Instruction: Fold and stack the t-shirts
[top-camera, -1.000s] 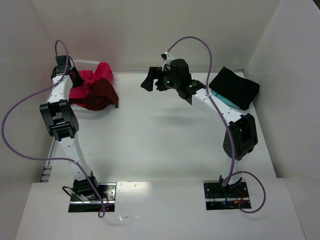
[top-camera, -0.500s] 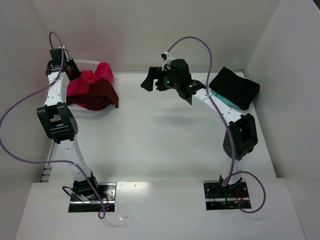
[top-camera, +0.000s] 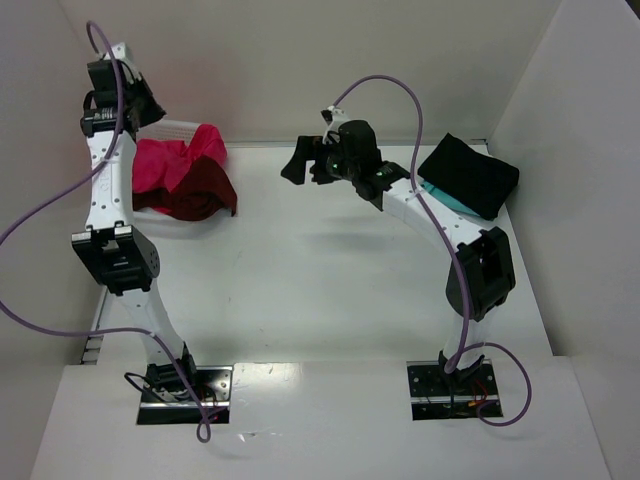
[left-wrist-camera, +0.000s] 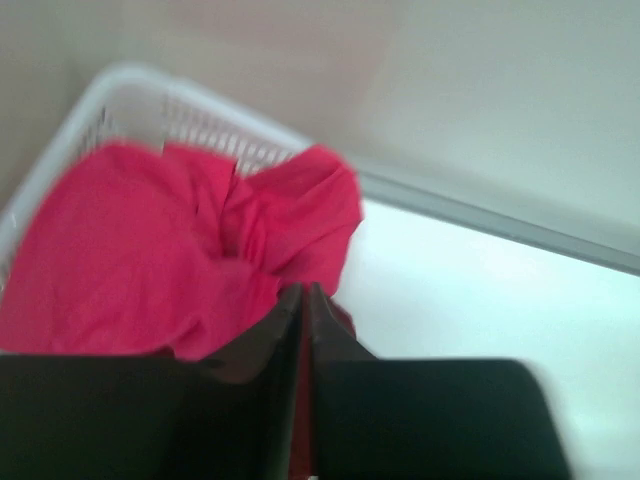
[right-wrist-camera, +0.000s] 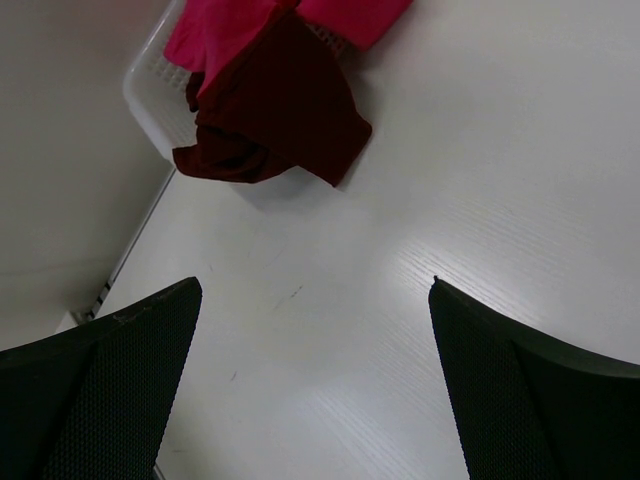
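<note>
Left fingers (left-wrist-camera: 190, 420) clenched, right fingers (right-wrist-camera: 95, 385) spread wide; crimson-pink t-shirt (left-wrist-camera: 140, 260) and maroon t-shirt (right-wrist-camera: 280, 115) spill from white basket (left-wrist-camera: 190, 125).

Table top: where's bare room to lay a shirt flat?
Widest bare patch: table centre, between the maroon shirt, the black shirt and the arm bases. Crowded back left around the basket; the right tool hangs over back centre.

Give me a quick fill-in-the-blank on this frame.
1. The right gripper hovers over the table with its jaws ___.
2. At the far right, the black shirt lies on top of the ___ shirt.
3. The dark maroon shirt drapes over the rim of the white ___.
Missing: open; teal; basket.
</note>
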